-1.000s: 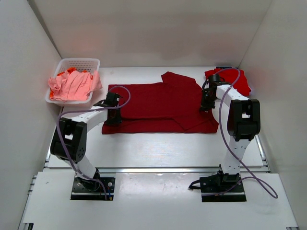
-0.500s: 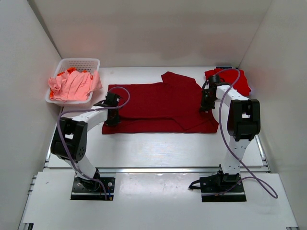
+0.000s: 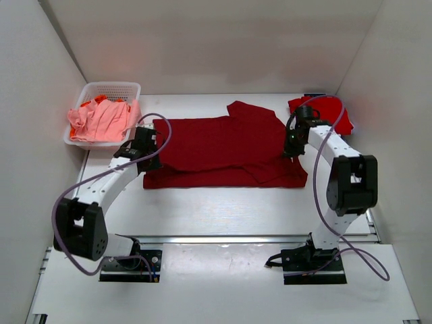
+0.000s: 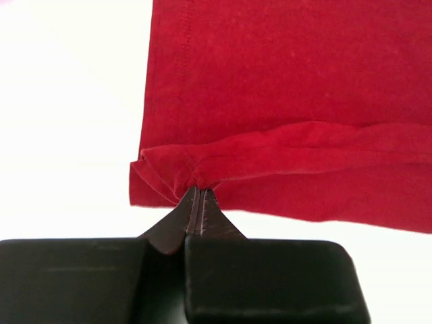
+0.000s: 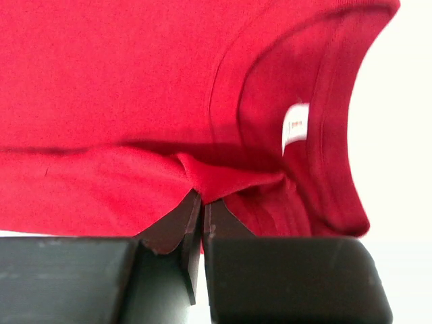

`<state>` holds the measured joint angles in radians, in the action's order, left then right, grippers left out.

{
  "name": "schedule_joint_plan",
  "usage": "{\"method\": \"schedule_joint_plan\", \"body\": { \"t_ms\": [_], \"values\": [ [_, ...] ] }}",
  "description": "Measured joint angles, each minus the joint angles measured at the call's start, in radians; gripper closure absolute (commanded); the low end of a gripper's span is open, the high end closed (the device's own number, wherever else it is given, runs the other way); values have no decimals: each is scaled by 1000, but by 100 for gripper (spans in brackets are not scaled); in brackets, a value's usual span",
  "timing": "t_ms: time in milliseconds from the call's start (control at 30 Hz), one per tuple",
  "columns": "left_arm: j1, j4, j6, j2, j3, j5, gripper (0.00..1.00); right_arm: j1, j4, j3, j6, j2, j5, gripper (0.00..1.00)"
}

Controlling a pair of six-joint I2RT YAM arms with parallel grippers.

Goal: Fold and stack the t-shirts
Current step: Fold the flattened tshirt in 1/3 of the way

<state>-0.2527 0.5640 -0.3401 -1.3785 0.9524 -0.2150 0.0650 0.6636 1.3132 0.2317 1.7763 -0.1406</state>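
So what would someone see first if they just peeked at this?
The big dark maroon cloth t-shirt spread across the middle of the white table, with the left gripper pinching its left edge and the right gripper pinching a fold near its collar. Next, the white plastic lattice basket at the far left, heaped with salmon-pink and orange shirts, and a bright red shirt at the far right.

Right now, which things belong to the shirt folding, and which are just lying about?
Job in hand: maroon t-shirt, pinched at either end by the left gripper and right gripper; bright red t-shirt; salmon-pink t-shirt; orange t-shirt.

Just there: white lattice basket holding the last two; table.
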Motion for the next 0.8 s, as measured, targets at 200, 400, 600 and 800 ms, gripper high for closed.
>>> {"method": "schedule_joint_plan", "body": {
  "t_ms": [200, 400, 600, 800],
  "values": [
    [7, 48, 2, 135, -57, 18, 100, 2, 9, -113, 2, -173, 3, 100],
    [24, 103, 0, 293, -139, 34, 100, 13, 38, -253, 16, -359, 10, 100],
    [45, 153, -10, 438, -198, 44, 100, 11, 97, -340, 37, -559, 8, 99],
    [31, 182, -26, 524, -203, 41, 100, 10, 146, -346, 53, -699, 5, 100]
  ]
}}
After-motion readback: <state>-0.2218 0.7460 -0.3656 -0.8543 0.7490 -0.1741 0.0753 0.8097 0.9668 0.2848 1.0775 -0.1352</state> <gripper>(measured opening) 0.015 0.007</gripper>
